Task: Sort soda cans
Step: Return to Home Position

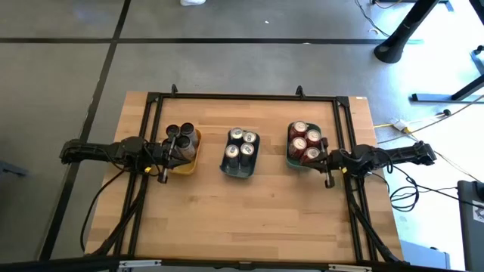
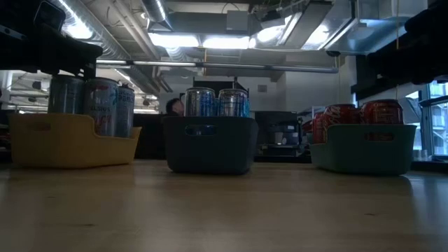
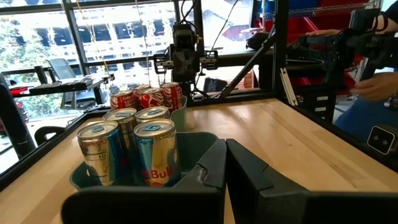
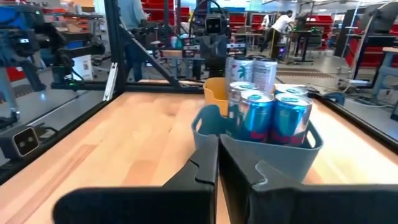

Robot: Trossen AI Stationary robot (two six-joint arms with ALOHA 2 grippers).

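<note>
You are looking down on a wooden table (image 1: pixel 249 211) with a black frame around it and 3 trays in a row across its middle. On the left sits the yellow tray (image 1: pixel 186 163), in the centre the grey-blue tray (image 1: pixel 239 168), and on the right the teal tray (image 1: pixel 296 160), each apart from its neighbour.

Your soda cans are all inside those trays. The dark cans (image 1: pixel 181 137) stand in the yellow tray, and in the low view they read as silver-sided cans (image 2: pixel 94 103) rising above its rim. You can count 4 silver-topped cans (image 1: pixel 243 143) in the grey-blue tray; the left wrist view shows their blue and silver sides (image 3: pixel 155 152). The teal tray holds 4 red cans (image 1: pixel 305 142).

Your left gripper (image 1: pixel 168 155) lies at the yellow tray's near-left edge, fingers (image 3: pixel 208 168) pressed together with nothing between them. Your right gripper (image 1: pixel 327 160) sits just beside the teal tray's right side, its fingers (image 4: pixel 205 165) likewise clenched on nothing.

A person's hand (image 3: pixel 376 86) shows beyond the table in the left wrist view.
</note>
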